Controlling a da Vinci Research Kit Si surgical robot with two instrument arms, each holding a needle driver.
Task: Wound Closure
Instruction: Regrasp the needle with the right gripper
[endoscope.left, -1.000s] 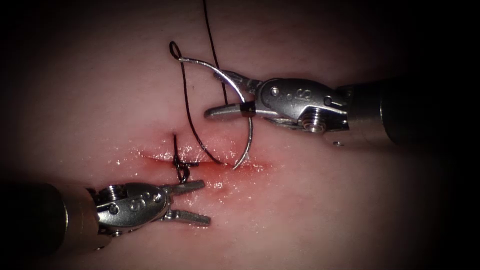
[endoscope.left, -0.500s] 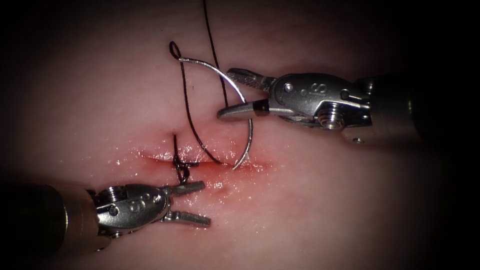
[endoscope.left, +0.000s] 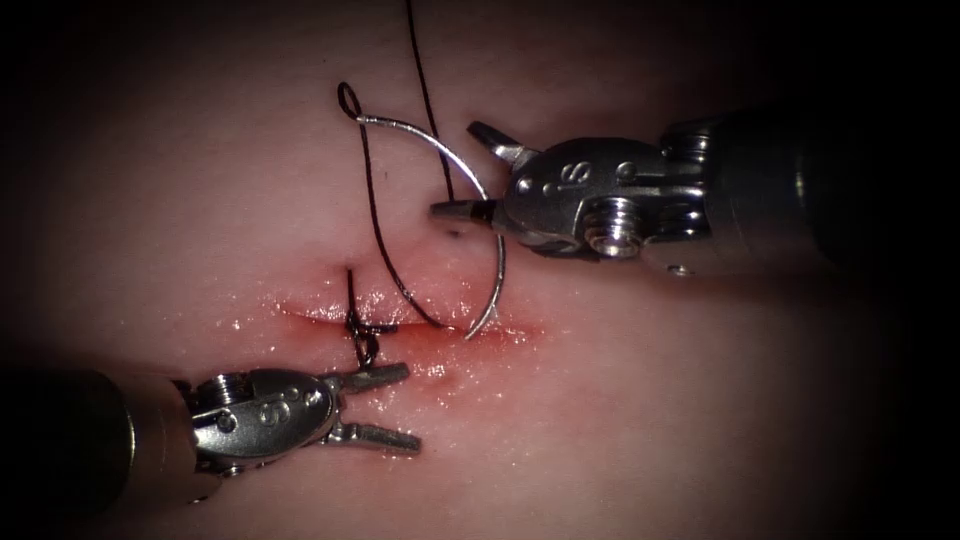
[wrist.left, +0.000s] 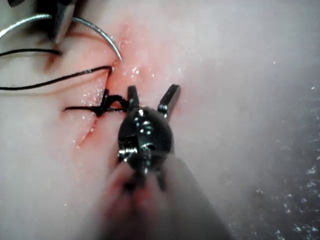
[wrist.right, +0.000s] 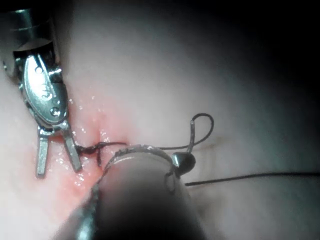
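Observation:
The curved needle (endoscope.left: 497, 262) arcs from its thread end (endoscope.left: 362, 119) down to its point (endoscope.left: 470, 334), which meets the right end of the cut (endoscope.left: 420, 328); I cannot tell whether it pierces the tissue. My right tool (endoscope.left: 462, 172) is open, its jaws either side of the needle's upper curve, holding nothing. The left tool (endoscope.left: 405, 405) is open and empty just below the knotted stitch (endoscope.left: 360, 328) at the left part of the cut. In the left wrist view the left tool (wrist.left: 152, 92) stands by the knot (wrist.left: 105, 104), with the needle (wrist.left: 100, 30) beyond.
Black thread (endoscope.left: 380, 225) runs from the cut up to a small loop (endoscope.left: 348, 98) at the needle's end. Another strand (endoscope.left: 425, 90) comes down from the top edge toward the right tool. Red fluid (endoscope.left: 450, 370) wets the tissue around the cut.
The right tool has drawn back to the right and turned at its wrist, jaws still apart. Needle, thread and left tool have not moved.

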